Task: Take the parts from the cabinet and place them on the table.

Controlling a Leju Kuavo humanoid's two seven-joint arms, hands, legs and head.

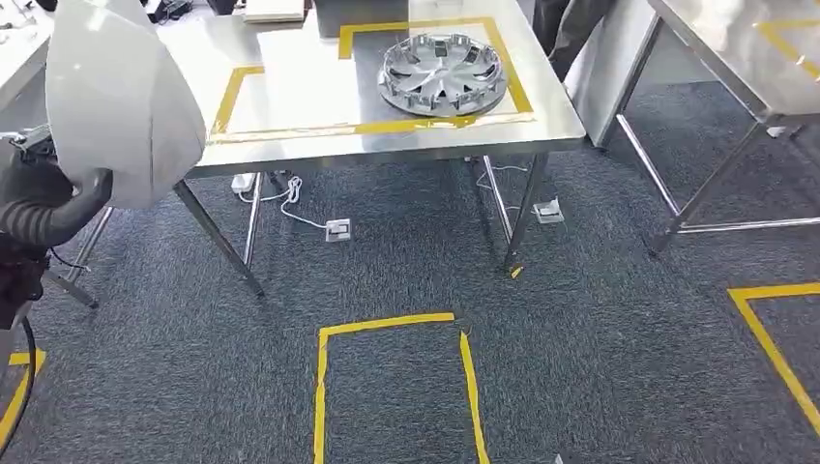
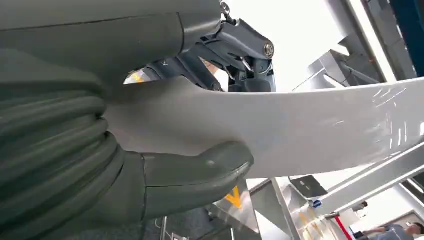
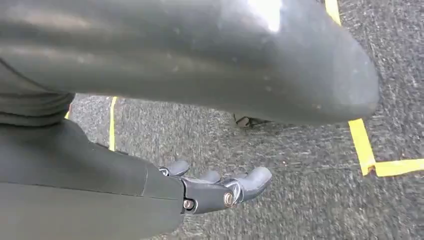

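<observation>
My left hand (image 1: 46, 208) grips a large curved white panel part (image 1: 121, 97) at the left, raised in front of the table's left end. In the left wrist view the thumb (image 2: 200, 170) presses one face of the white part (image 2: 310, 130) and the dark fingers (image 2: 240, 55) clamp the other. A silver wheel cover (image 1: 443, 73) lies on the steel table (image 1: 309, 77) inside a yellow taped frame. My right hand (image 3: 220, 187) hangs over the grey carpet, fingers stretched out, holding nothing.
A second steel table (image 1: 735, 48) stands at the right. A yellow taped box (image 1: 392, 387) marks the carpet in front. Cables and a socket (image 1: 336, 229) lie under the table. A person's legs (image 1: 571, 24) are behind it.
</observation>
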